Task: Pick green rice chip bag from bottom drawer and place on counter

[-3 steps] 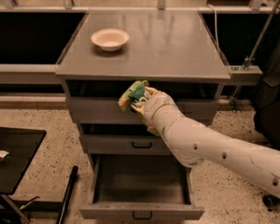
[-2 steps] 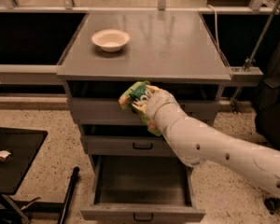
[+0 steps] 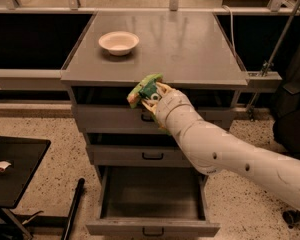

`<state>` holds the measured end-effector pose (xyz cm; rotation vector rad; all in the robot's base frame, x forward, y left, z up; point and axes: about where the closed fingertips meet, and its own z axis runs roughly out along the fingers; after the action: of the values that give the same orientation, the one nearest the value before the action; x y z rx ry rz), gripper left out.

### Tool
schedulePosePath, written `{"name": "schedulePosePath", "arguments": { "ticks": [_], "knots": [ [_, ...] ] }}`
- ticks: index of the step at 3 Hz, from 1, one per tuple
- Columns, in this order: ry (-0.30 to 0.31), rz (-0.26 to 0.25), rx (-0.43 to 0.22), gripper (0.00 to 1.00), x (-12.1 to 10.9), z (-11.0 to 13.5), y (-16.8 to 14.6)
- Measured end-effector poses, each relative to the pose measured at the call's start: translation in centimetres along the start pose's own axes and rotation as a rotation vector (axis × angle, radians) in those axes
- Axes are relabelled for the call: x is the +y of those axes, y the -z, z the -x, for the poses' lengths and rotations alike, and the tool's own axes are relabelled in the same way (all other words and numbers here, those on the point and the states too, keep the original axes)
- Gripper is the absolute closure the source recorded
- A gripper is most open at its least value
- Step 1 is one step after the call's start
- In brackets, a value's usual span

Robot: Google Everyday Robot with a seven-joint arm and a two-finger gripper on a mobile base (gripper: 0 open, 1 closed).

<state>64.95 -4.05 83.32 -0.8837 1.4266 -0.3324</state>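
Camera view, contents as seen:

One gripper [image 3: 151,97], at the end of a white arm [image 3: 230,151] reaching in from the near right. Its fingers [image 3: 163,89] are pinched on the green rice chip bag [image 3: 143,87]. It is held in the air at the near edge of the counter [image 3: 190,44], in front of the cabinet's top opening.

One green rice chip bag, crumpled. Its upper corner overlaps the counter's front lip. Whether it touches the lip cannot be told.

One white bowl [image 3: 119,42], upright on the counter's left part, well apart from the bag.

Three grey drawers. The top drawer [image 3: 107,118] and the middle drawer [image 3: 117,155] are shallow and partly hidden by the arm. The bottom drawer [image 3: 152,229] is pulled out toward the near side, with nothing visible in its interior.

One black side table [image 3: 20,181] at near left, carrying one small pale item [image 3: 2,166].

One black rod [image 3: 72,209] on the speckled floor, between the table and the bottom drawer.
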Motion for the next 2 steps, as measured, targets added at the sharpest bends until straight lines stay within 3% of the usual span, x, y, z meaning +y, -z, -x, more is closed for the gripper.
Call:
{"name": "schedulePosePath", "arguments": {
  "ticks": [1, 2],
  "knots": [
    [0.028, -0.04, -0.076, 1.0, -2.8, 5.2, 0.7],
    [0.101, -0.137, -0.209, 1.0, -8.6, 15.4, 2.7]
  ]
}}
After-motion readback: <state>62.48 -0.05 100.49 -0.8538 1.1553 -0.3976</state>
